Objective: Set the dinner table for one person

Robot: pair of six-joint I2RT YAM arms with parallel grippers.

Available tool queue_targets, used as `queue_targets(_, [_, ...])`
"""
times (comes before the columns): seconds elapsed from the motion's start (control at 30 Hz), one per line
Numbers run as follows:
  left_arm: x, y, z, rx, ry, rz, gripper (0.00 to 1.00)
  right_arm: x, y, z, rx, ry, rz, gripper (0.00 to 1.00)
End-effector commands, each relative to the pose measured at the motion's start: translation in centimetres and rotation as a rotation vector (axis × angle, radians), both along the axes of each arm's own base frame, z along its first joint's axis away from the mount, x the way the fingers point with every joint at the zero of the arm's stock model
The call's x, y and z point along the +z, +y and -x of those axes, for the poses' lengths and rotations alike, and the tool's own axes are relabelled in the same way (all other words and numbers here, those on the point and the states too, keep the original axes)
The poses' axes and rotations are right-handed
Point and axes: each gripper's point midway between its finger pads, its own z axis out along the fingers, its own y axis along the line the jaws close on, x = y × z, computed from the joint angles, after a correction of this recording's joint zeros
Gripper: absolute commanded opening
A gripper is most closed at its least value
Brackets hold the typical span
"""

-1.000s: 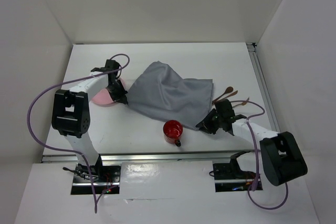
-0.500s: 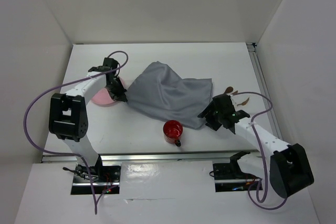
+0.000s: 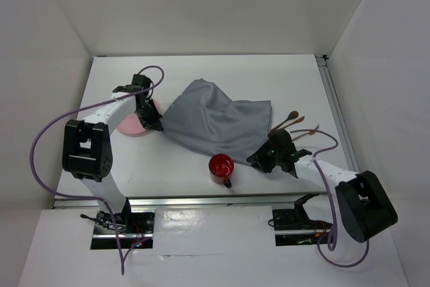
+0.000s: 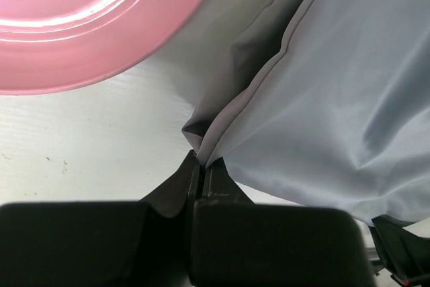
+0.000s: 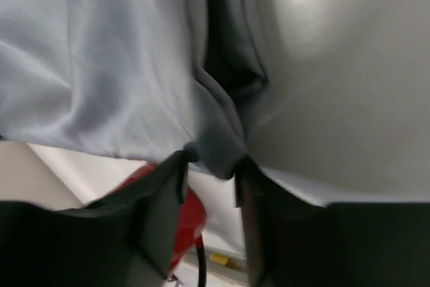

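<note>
left fingers (image 4: 169, 191) pinched on grey cloth (image 3: 215, 122) corner | right fingers (image 5: 161, 214) clamping cloth fold

White walls (image 3: 201, 5) enclose the white counter (image 3: 235, 72) on three sides; metal rails (image 3: 175, 199) line its front and right edges. Light is soft, even.

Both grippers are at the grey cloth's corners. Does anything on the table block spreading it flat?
Yes. The pink plate lies by the grey cloth's left corner, the red mug by the near edge and wooden utensils by the right corner.
</note>
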Motion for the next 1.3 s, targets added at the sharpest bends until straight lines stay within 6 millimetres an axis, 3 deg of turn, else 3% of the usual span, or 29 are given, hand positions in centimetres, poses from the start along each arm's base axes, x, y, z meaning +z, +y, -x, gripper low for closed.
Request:
queue_targets(0.0, [0.8, -0.1, 0.3, -0.025, -0.017, 0.013, 0.0, -2.2, -0.7, -0.6, -0.062, 0.002, 0.075, 0.4])
queue_targets(0.03, [0.8, -0.1, 0.3, -0.025, -0.017, 0.013, 0.0, -1.6, -0.7, -1.4, -0.082, -0.012, 0.082, 0.21])
queue_targets(0.1, [1.8, -0.3, -0.1, -0.029, -0.036, 0.025, 0.0, -0.8, -1.2, -2.1, -0.083, -0.03, 0.124, 0.0])
queue_targets(0.13, [2.9, -0.4, -0.9, -0.04, -0.067, 0.024, 0.0, 1.7, -1.2, -4.4, -0.097, -0.106, 0.151, 0.0])
queue_targets(0.2, [4.6, -0.3, -1.3, -0.055, -0.079, 0.02, 0.0, 4.4, -2.3, -6.0, -0.062, -0.171, 0.233, 0.0])
queue_targets(0.23, [7.0, -0.5, -2.7, -0.065, -0.138, 0.021, 0.0, 8.7, -2.5, -8.8, -0.082, -0.267, 0.23, 0.0])
queue_targets(0.33, [11.1, -0.1, -3.9, -0.065, -0.201, 0.037, 0.0, 14.3, -4.0, -11.7, -0.028, -0.379, 0.311, 0.0])
queue_targets(0.37, [14.4, 0.0, -5.3, -0.061, -0.284, 0.053, 0.0, 18.6, -3.5, -13.6, -0.018, -0.468, 0.309, 0.0])
queue_targets(0.43, [18.4, 0.1, -5.9, -0.058, -0.381, 0.065, 0.0, 21.9, -4.0, -14.4, 0.029, -0.525, 0.355, 0.0])
queue_targets(0.47, [21.6, -0.2, -6.3, -0.068, -0.456, 0.082, 0.0, 26.0, -3.8, -15.1, 0.026, -0.606, 0.351, 0.0])
queue_targets(0.53, [24.8, -0.1, -6.2, -0.072, -0.533, 0.099, 0.0, 28.0, -3.7, -15.1, 0.075, -0.64, 0.378, 0.0])
queue_targets(0.57, [27.0, -0.1, -6.1, -0.074, -0.592, 0.101, 0.0, 30.3, -3.7, -15.2, 0.081, -0.684, 0.365, 0.0])
queue_targets(0.6, [28.6, 0.1, -5.4, -0.075, -0.626, 0.112, 0.0, 31.3, -3.6, -14.9, 0.108, -0.712, 0.374, 0.0])
queue_targets(0.67, [30.6, 0.4, -4.7, -0.065, -0.675, 0.123, 0.0, 33.9, -3.6, -13.8, 0.12, -0.758, 0.357, 0.0])
queue_targets(0.9, [37.6, 0.9, 0.8, -0.096, -0.875, 0.111, 0.0, 39.0, -5.1, -8.6, 0.13, -0.845, 0.366, 0.0])
queue_targets(0.97, [39.1, 1.3, 2.6, -0.081, -0.927, 0.092, 0.0, 38.9, -5.4, -7.5, 0.136, -0.826, 0.37, 0.0])
queue_targets(1.17, [39.1, 1.9, 5.9, -0.078, -0.956, 0.059, 0.0, 41.8, -6.6, -3.8, 0.113, -0.878, 0.351, 0.0])
queue_targets(1.27, [38.4, 1.9, 5.8, -0.086, -0.938, 0.052, 0.0, 41.9, -6.6, -3.6, 0.114, -0.875, 0.351, 0.0])
